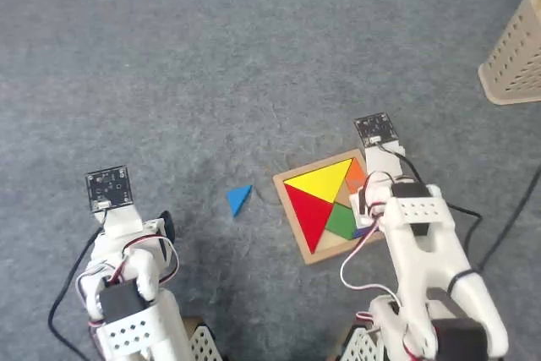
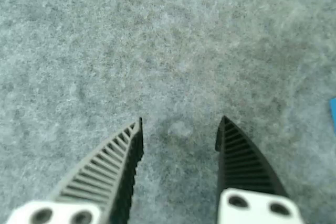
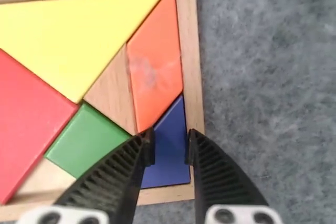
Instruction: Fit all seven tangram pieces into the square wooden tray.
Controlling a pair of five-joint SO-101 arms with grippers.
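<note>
Wooden square tray [image 1: 314, 166] sits under the right gripper [image 3: 169, 139], fingers narrowly apart above its dark blue triangular piece [image 3: 167, 169]. A light blue triangular piece [image 1: 239, 199] lies at the tray's nine o'clock. The left gripper [image 2: 181, 125] is spread wide.

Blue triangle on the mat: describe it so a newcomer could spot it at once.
Start at the wooden tray on the grey mat. To its left in the high view, apart from it, lies the blue triangle. It is the only piece outside the tray.
</note>
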